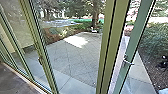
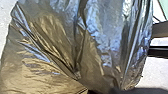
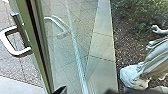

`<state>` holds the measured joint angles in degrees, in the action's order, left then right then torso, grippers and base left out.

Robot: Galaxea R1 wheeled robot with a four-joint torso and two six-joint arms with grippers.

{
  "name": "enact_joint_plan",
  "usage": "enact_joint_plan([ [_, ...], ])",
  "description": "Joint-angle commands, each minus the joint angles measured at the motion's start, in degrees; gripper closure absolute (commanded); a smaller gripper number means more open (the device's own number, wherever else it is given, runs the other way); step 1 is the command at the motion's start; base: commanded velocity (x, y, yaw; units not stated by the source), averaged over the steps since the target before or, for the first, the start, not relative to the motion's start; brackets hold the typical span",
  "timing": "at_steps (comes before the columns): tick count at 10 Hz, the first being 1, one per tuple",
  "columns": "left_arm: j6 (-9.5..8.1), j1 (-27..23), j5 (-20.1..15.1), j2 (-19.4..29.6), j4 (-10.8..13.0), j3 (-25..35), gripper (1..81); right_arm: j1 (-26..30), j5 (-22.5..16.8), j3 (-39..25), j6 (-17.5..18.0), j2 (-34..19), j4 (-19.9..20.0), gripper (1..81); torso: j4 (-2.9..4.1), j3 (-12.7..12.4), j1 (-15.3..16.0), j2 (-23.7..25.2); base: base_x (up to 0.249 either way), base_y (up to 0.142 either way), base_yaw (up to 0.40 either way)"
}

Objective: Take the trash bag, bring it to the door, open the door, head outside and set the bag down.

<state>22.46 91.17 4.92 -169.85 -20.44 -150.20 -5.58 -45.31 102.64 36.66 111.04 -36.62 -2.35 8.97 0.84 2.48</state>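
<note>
Judged step: opening door (image 1: 134,37), with trash bag (image 2: 57,47) clamped in left gripper (image 2: 103,91). Cannot tell state of right gripper (image 3: 88,91). Widen gap before exiting.

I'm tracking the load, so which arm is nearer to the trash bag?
Left: the trash bag is close in front of the left wrist camera. The right wrist camera faces the glass door and its metal handle.

And we're looking across all three views now: no text, no label, no brand, no number, no sign that can be read!
</note>
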Motion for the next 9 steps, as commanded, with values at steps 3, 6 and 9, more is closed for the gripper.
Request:
enact_joint_plan([
  [3,0.13,-0.95,-4.13,-0.14,-1.53,0.17,81.1,10.27,1.63,5.01,-0.89,-0.8,-12.32,1.0,0.0,0.0,0.0,0.0,0.0,0.0,0.0],
  [6,0.13,-1.13,-4.13,-0.23,-1.7,0.17,81.1,12.82,1.37,4.57,-0.89,-0.97,-15.76,1.0,0.0,0.0,0.02,-0.02,0.0,0.0,0.0],
  [9,0.13,-1.12,-4.13,-0.32,-1.7,0.26,81.1,13.18,1.19,4.48,-1.14,-1.67,-18.57,1.0,0.0,0.0,0.02,-0.02,0.0,0.0,0.0],
])
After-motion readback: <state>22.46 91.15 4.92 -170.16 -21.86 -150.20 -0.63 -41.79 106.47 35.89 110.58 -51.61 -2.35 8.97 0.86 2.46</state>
